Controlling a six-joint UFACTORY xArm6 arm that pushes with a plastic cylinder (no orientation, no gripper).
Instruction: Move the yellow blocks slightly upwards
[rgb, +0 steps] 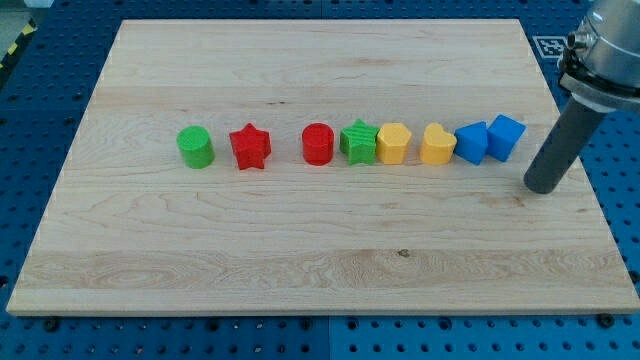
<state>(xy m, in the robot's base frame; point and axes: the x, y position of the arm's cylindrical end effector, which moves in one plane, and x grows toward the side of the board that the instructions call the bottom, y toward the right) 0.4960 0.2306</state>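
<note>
Two yellow blocks lie in a row across the board's middle: a yellow hexagon-like block (394, 143) and a yellow heart-like block (437, 144) to its right. My tip (543, 187) rests on the board at the view's right, right of and slightly below the row, well apart from both yellow blocks. The rod rises up and to the right from there.
Same row, from the left: green cylinder (196, 147), red star (250, 147), red cylinder (318, 144), green star (358, 140) touching the yellow hexagon, then two blue blocks (471, 142) (506, 137) between the yellow heart and my tip. The wooden board (300, 260) ends near my tip.
</note>
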